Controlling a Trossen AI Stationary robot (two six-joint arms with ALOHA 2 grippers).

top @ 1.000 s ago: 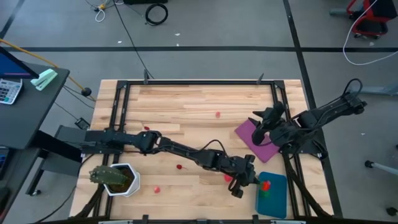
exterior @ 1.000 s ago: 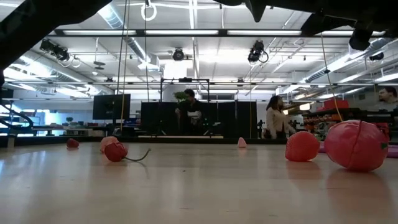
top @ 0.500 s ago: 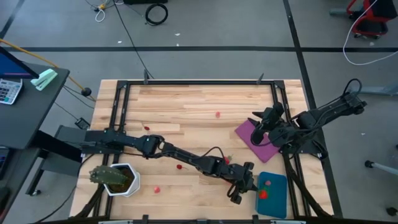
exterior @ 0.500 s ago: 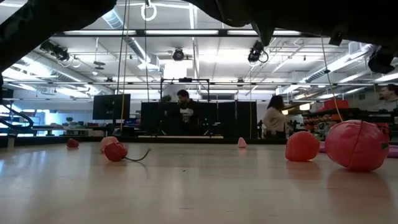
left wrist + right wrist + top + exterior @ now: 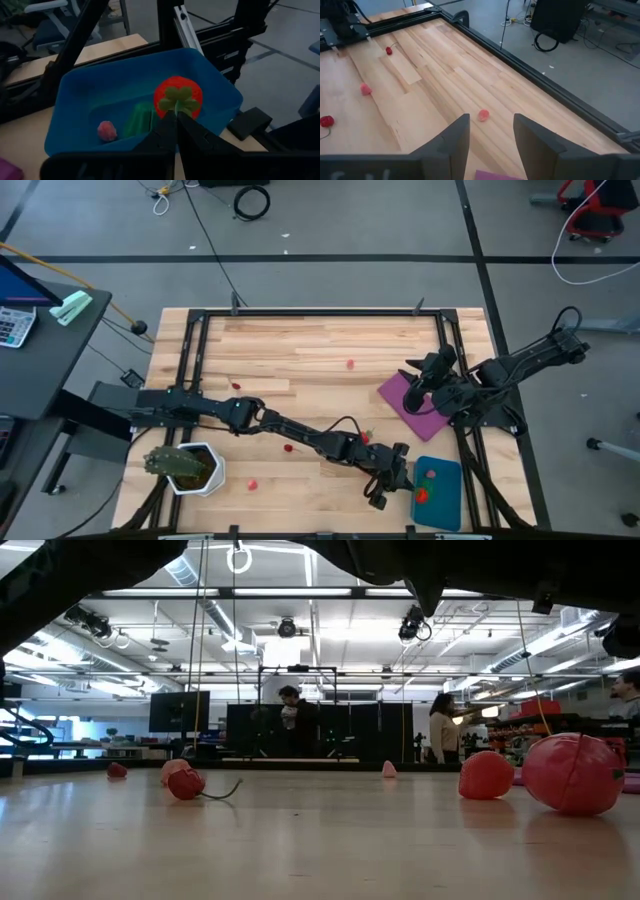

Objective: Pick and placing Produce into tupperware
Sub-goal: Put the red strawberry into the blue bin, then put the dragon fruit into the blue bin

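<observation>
Wooden tabletop, lower right of the high view: my left gripper [image 5: 176,116] is pinched on the red strawberry [image 5: 177,96] by its stem over the tupperware [image 5: 439,494], and I worry a high release bounces it out.

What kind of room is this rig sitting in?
Probably a robotics lab or workshop hall: ceiling strip lights and people at workstations in the low view, cables on grey floor, a rolling chair.
</observation>
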